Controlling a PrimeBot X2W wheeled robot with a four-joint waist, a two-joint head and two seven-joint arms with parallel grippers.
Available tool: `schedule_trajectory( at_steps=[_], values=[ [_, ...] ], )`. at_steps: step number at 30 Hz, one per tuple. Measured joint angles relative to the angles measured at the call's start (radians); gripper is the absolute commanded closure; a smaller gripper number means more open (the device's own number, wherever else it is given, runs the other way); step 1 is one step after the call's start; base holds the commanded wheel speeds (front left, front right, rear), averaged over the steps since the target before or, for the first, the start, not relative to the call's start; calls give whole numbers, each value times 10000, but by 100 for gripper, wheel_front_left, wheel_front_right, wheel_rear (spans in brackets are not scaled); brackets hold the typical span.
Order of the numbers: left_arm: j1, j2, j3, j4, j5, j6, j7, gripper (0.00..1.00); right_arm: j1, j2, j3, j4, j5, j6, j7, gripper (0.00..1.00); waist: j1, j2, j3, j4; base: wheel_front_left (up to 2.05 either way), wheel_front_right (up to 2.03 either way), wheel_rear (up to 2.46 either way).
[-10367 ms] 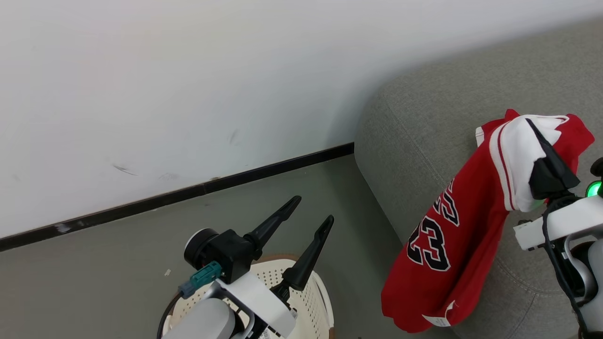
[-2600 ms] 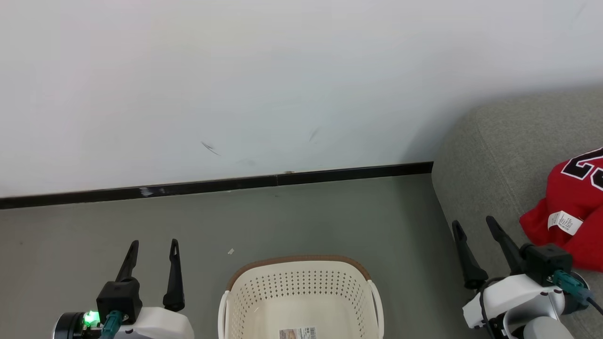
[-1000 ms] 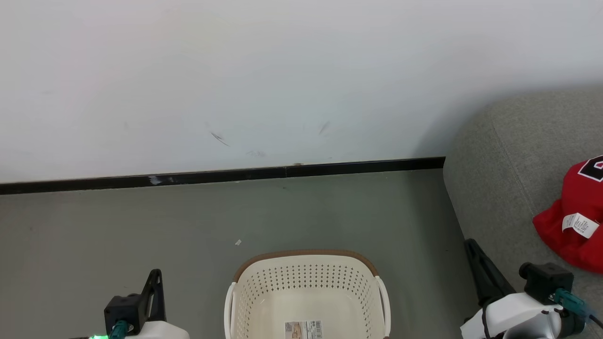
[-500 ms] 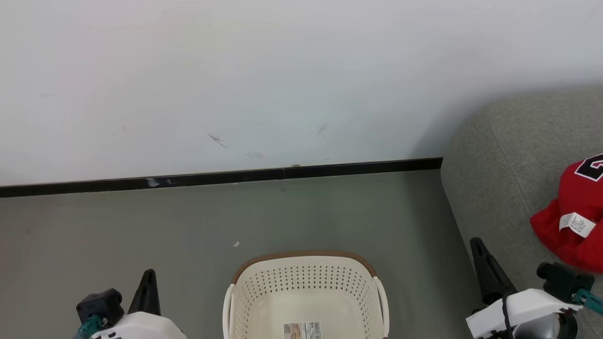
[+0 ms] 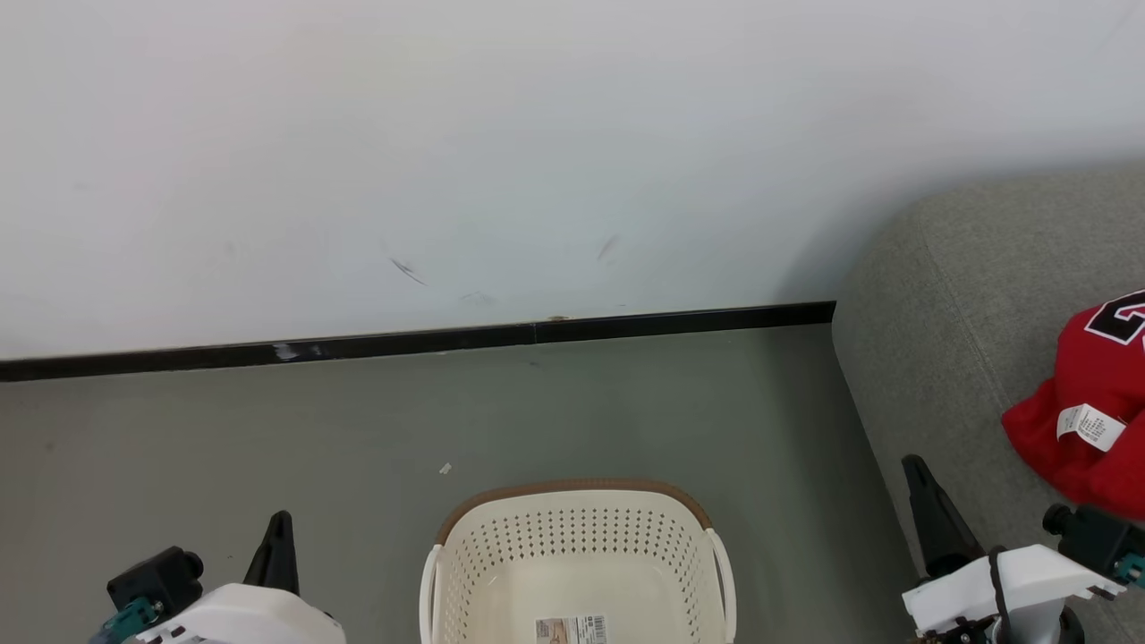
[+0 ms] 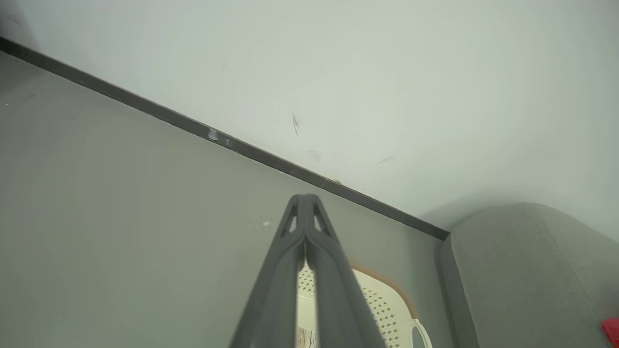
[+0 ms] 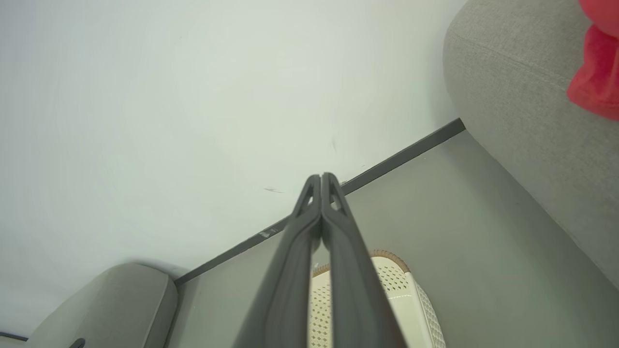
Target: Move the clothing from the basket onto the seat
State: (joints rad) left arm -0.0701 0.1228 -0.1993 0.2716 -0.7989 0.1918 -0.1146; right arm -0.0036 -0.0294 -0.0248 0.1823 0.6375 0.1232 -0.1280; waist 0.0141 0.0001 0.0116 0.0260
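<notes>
Dark jaws on both arms sit fully closed, holding nothing, flanking the basket point(image 5: 572, 535).

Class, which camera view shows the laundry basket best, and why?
The head view: the basket sits bottom-centre, brown rim, perforated walls and label unobstructed. In the wrist views the shut left gripper and right gripper hide much of the basket.

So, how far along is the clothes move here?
Done: red clothing lies on the grey seat; the basket holds just a label. In hand: nothing; left gripper and right gripper are shut, empty. Left: apparently nothing, though the basket's near end is cropped.
</notes>
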Motion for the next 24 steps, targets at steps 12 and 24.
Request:
schedule_trajectory(
  at_steps=[12, 24],
  values=[
    [7, -192, 483, -75, -1530, -550, 424, 100, -7, -98, -127, 155, 1889, 0, 360, 100, 32, 0, -109, -50, 0, 0, 0],
    [9, -303, 976, -100, -2972, -1083, 777, 100, -43, -161, -219, 290, 3726, 2, 754, 100, -65, 0, -92, -99, 0, 0, 0]
  ],
)
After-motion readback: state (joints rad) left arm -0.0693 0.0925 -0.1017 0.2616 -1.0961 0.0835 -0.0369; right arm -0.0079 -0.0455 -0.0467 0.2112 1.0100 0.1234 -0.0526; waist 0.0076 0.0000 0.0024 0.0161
